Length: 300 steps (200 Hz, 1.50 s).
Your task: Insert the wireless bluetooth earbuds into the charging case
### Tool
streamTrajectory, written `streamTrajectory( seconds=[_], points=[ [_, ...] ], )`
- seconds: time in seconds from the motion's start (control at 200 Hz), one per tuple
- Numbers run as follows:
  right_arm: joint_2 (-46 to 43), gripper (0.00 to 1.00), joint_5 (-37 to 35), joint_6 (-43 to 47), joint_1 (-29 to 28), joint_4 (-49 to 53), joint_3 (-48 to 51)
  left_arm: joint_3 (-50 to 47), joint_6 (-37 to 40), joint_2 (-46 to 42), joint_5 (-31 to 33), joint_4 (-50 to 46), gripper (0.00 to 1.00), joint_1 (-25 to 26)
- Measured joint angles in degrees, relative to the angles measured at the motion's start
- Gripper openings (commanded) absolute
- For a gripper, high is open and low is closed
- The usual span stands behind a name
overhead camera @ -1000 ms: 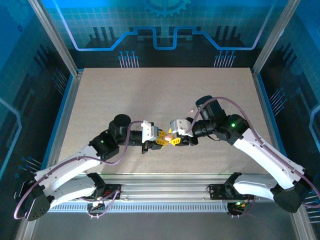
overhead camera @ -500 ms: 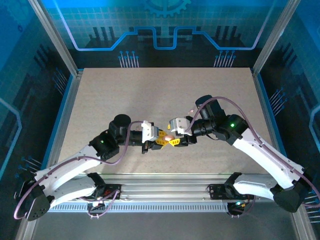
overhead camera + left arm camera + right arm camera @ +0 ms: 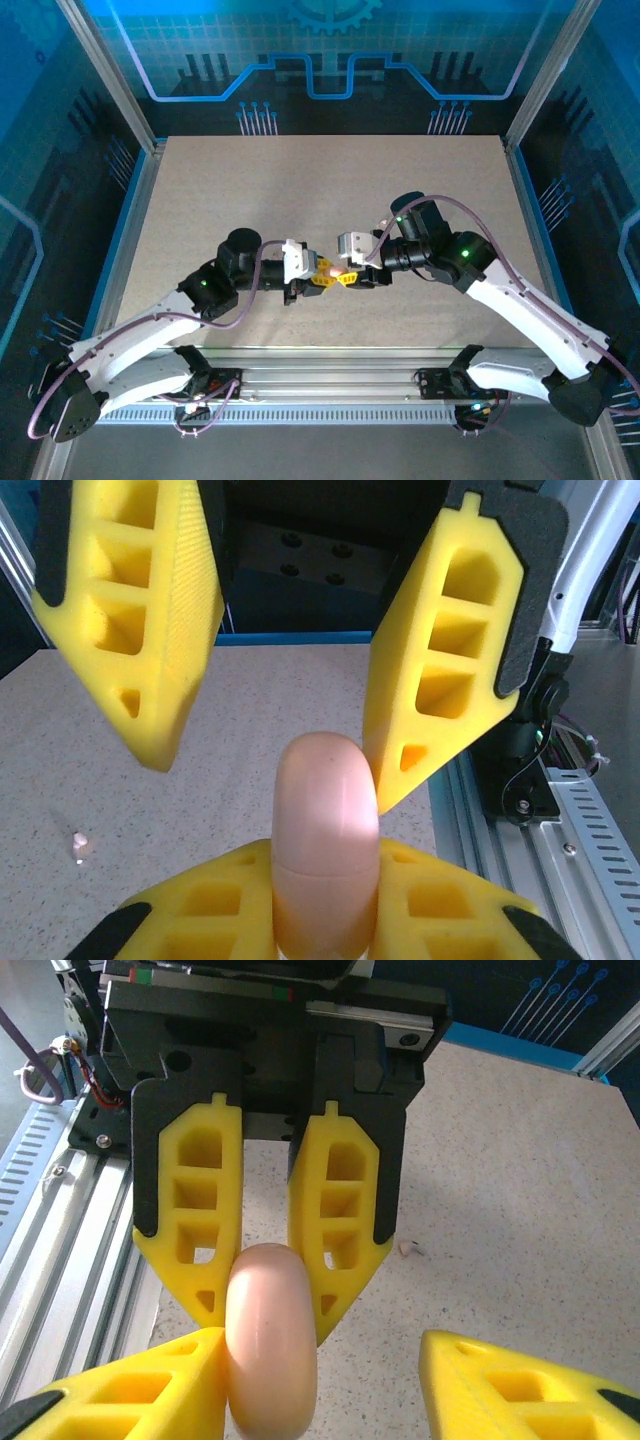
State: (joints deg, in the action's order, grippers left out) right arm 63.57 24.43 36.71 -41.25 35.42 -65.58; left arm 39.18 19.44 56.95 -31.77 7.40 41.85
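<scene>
Left gripper (image 3: 325, 865) is clamped on the pink charging case (image 3: 325, 820). Right gripper (image 3: 325, 1345) has its jaws spread beside it. I see one pale earbud (image 3: 78, 846) loose on the table (image 3: 200, 780). Case looks closed and nothing is inserted, so it's early.

The charging case (image 3: 325, 840) is pale pink plastic, smooth, with a soft satin sheen and a fine seam around it. The gripper fingers (image 3: 450, 670) are matt yellow plastic with a finely ribbed texture. Their black backing (image 3: 530, 580) looks matt and finely grained. The table (image 3: 250, 710) is beige, speckled, matt and slightly rough. The rail (image 3: 590, 820) at its edge is ribbed, dull silver metal. The arm shells (image 3: 535, 325) are smooth, glossy white plastic.
</scene>
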Motion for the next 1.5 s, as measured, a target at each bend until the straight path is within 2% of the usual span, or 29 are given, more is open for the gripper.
streamTrajectory(
  seconds=[1.246, 1.501],
  points=[
    [-4.15, 0.53, -4.72, -4.87, 2.43, -5.64, 1.53, -0.02, -0.02, -1.18, 0.48, 0.63, 0.17, 0.28],
    [-5.62, 0.54, -5.95, -6.19, 2.93, -6.4, 1.53, -2.38, -1.57, -1.44, 0.87, 3.89, 0.17, 0.28]
  ],
)
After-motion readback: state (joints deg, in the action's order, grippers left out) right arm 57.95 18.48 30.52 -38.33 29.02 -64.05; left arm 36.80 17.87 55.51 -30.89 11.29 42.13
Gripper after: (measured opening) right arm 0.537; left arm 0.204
